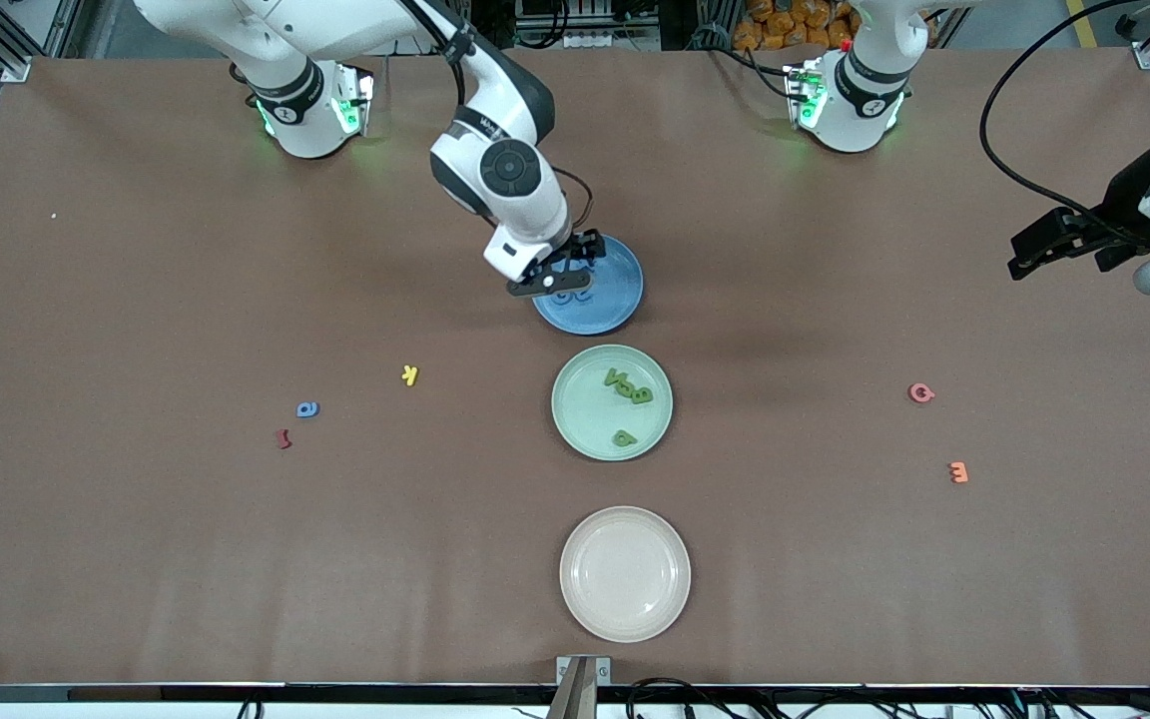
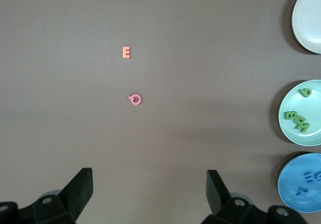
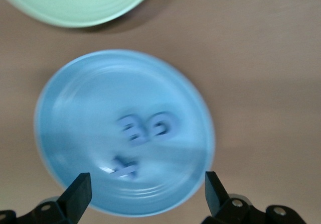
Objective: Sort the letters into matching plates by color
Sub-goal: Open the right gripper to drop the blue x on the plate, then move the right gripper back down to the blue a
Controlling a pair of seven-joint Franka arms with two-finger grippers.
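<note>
Right gripper [image 1: 563, 272]: jaws wide, empty, over blue plate [image 1: 610, 300] holding three blue letters [image 3: 145, 133], "E", "G" and one blurred. Left gripper [image 2: 150, 194]: wide, empty, waiting over bare table. Green plate [image 1: 575, 424]: green letters [image 1: 628, 387]. Cream plate [image 1: 625, 573] at green plate's 6 o'clock. Loose: pink "Q" [image 2: 135, 99], orange "E" [image 2: 126, 52], yellow [image 1: 410, 374], blue "a" [image 1: 307, 408], red [image 1: 283, 438]
</note>
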